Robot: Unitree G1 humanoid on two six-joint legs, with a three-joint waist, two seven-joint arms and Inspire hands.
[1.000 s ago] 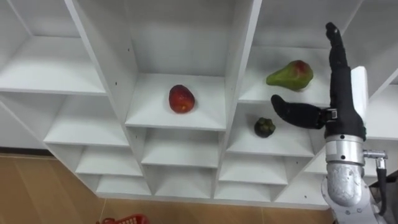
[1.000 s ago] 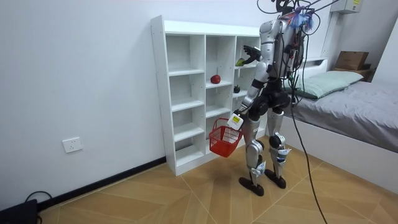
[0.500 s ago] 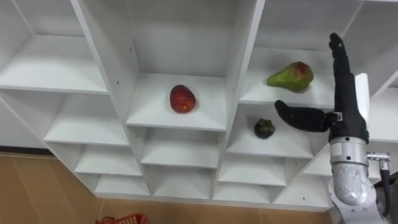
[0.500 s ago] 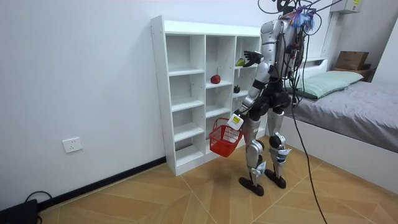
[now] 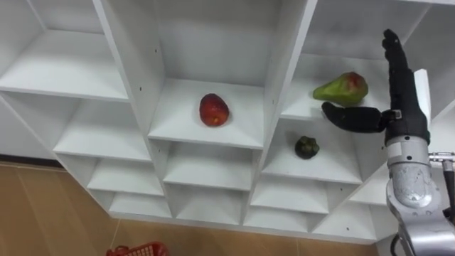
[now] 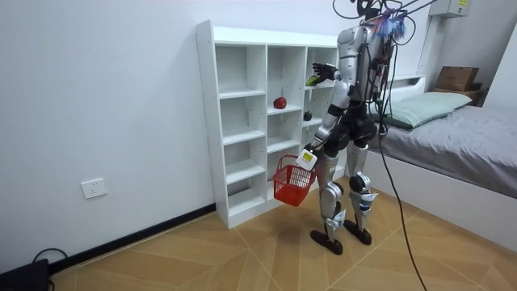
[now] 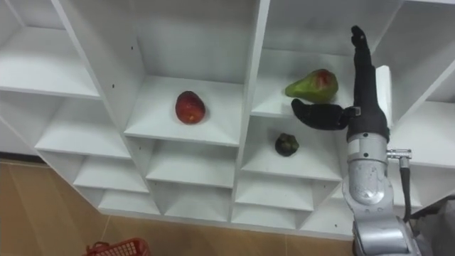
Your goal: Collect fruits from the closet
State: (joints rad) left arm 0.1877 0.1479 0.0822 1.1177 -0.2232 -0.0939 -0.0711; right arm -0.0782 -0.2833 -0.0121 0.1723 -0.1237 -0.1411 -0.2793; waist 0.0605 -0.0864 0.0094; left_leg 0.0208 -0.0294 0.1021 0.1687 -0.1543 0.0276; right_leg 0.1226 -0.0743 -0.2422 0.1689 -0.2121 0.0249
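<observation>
White closet (image 5: 281, 107), red basket (image 6: 291, 183)

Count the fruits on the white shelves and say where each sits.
3. A red apple in the middle column; a green pear in the right column, near the right hand; a small dark fruit on the shelf below the pear. Unseen shelves may hold more.

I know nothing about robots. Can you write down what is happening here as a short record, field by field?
Place: robot stands in front of a white shelf unit
Right hand: raised and open, fingers straight up, thumb out, close beside the pear
Left hand: low at its side, carrying a red basket by the handle
Fruit on shelves: pear in the right column; small dark green fruit one shelf below it; red apple in the middle column
Fruit in hand: none
</observation>
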